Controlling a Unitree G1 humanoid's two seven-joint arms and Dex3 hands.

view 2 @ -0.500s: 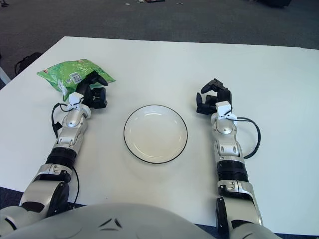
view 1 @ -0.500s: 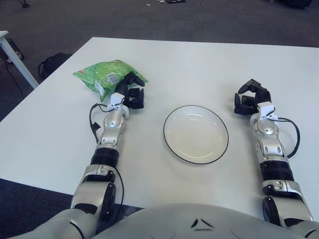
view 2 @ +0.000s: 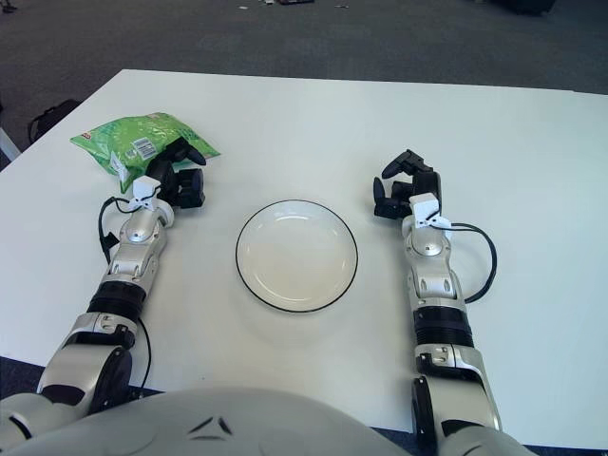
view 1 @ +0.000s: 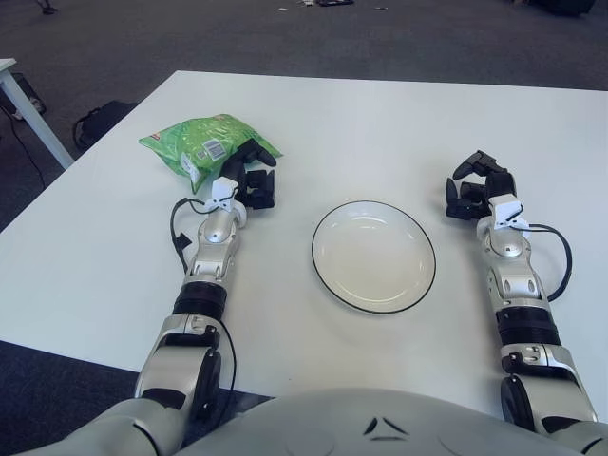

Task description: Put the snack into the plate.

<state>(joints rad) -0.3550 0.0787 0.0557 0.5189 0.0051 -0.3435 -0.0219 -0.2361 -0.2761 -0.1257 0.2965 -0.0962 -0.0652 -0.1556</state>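
A green snack bag [view 1: 202,141] lies on the white table at the far left. My left hand [view 1: 251,177] rests at the bag's near right edge, its fingers curled and touching the bag without gripping it. A white plate with a dark rim [view 1: 373,256] sits empty in the middle of the table, to the right of the left hand. My right hand [view 1: 477,186] rests on the table to the right of the plate, fingers relaxed and holding nothing.
The white table [view 1: 380,123] stretches far back and to the right. Its left edge runs close by the bag. A dark bag [view 1: 100,121] lies on the floor beyond the left edge, and a white table leg [view 1: 28,109] stands at far left.
The left hand has not moved. The right hand, the bag and the plate have not moved.
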